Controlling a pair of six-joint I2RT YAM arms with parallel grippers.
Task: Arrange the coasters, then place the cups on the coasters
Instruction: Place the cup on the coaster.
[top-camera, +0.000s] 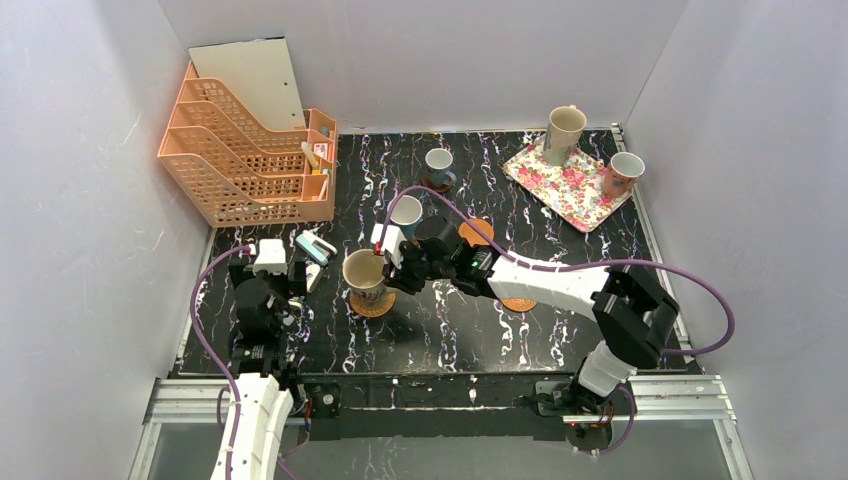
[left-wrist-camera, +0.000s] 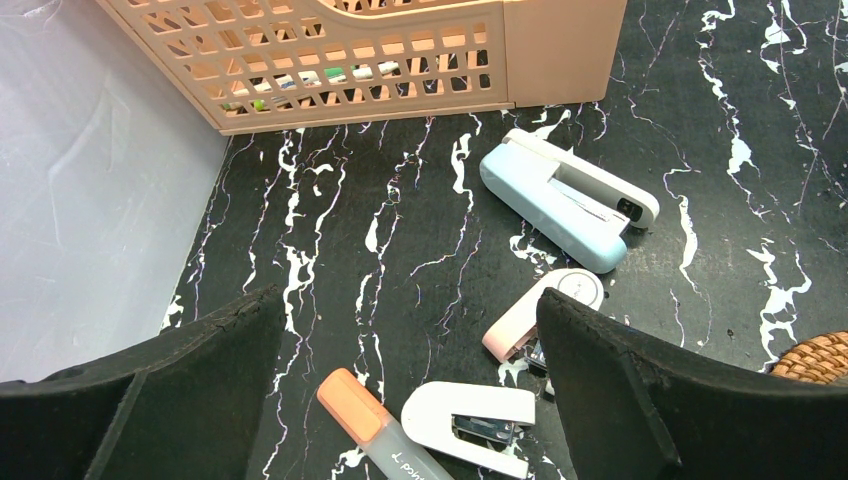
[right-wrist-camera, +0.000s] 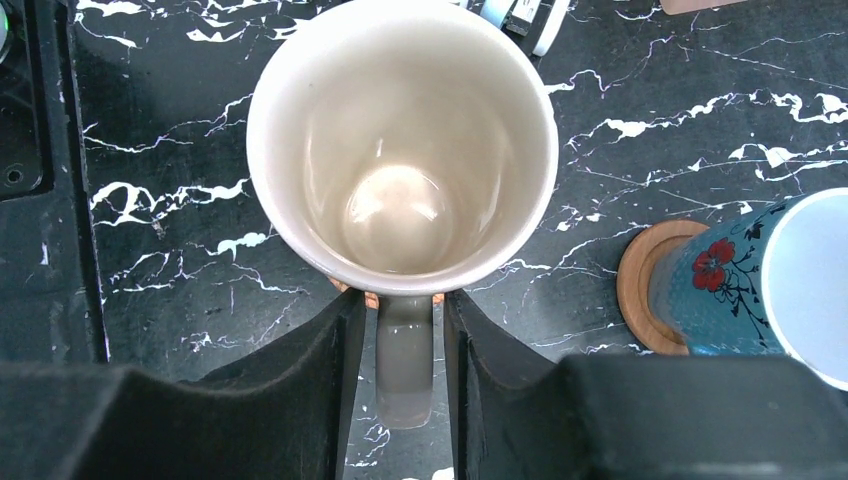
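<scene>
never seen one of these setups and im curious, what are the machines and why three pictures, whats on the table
These are two robot arms bolted at the near table edge. One picture looks down from above; the other two come from cameras on each wrist. The right gripper straddles the handle of a beige mug that sits on a wicker coaster; its fingers look slightly apart from the handle. The left gripper is open and empty above staplers. Also there: two blue mugs on coasters, two spare coasters, a floral tray with two more mugs, and an orange file rack.
</scene>
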